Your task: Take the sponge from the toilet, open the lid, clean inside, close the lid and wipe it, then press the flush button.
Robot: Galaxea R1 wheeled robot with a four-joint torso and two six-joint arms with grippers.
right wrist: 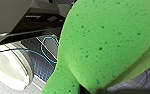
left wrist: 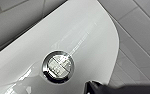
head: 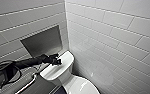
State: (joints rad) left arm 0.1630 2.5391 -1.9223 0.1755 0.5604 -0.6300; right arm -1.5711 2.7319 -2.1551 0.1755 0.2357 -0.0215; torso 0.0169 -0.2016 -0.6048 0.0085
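A: So, head view first: where is the left gripper (head: 57, 60)?
B: Over the tank top of the toilet (head: 63, 75), with the arm reaching in from nine o'clock. The tank's long axis runs roughly from eight to two o'clock. The lid (head: 82, 86), which looks closed, lies at five o'clock from the gripper, and a recessed niche (head: 42, 41) lies at eleven. Two white tiled walls (head: 116, 30) meet in a corner just behind, so room is tight.
A: And the left wrist view?
B: The flush button (left wrist: 58, 65) is set into the glossy tank top. It is round and metal-ringed, so there is no long axis to mind. The gripper's dark tip is near it but apart. I cannot tell whether that gripper is spread or clenched.
A: Which arm is nearer?
B: The left, I judge. The press would be a short drop onto a slick, hard surface.
A: Right wrist view?
B: The sponge (right wrist: 103, 45) is pinched at its waist, and the right gripper (right wrist: 91, 90) appears clamped on it. Beyond it are a dark gridded surface (right wrist: 39, 68) and a blue cable (right wrist: 47, 47).
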